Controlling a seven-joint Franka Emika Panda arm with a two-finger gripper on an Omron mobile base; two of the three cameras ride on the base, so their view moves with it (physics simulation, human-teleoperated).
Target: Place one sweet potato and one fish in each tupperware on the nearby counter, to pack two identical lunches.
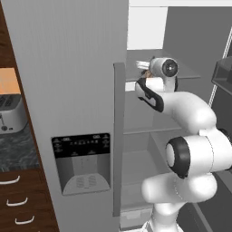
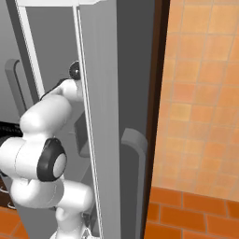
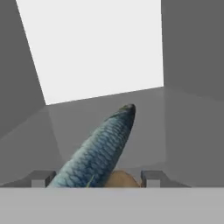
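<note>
gripper (image 3: 94,178): dark two-finger tool, jaws partly apart astride the fish, clamped or not cannot tell.
fish (image 3: 98,151): slim blue-green scaly body on the grey fridge shelf (image 3: 148,127), lying between the tips.
sweet potato (image 3: 121,179): small orange-brown tuber, just beside the fish.
progress: early by judgement; nothing visibly packed, both lunches left.

In the hand view the fish (image 3: 101,151) lies diagonally across the lower centre, blocking the way between the finger tips (image 3: 43,178), with a sweet potato (image 3: 121,178) just beside it. Bare grey shelf (image 3: 175,131) stays free at right and upper left, closed by the white back wall (image 3: 96,48).
</note>
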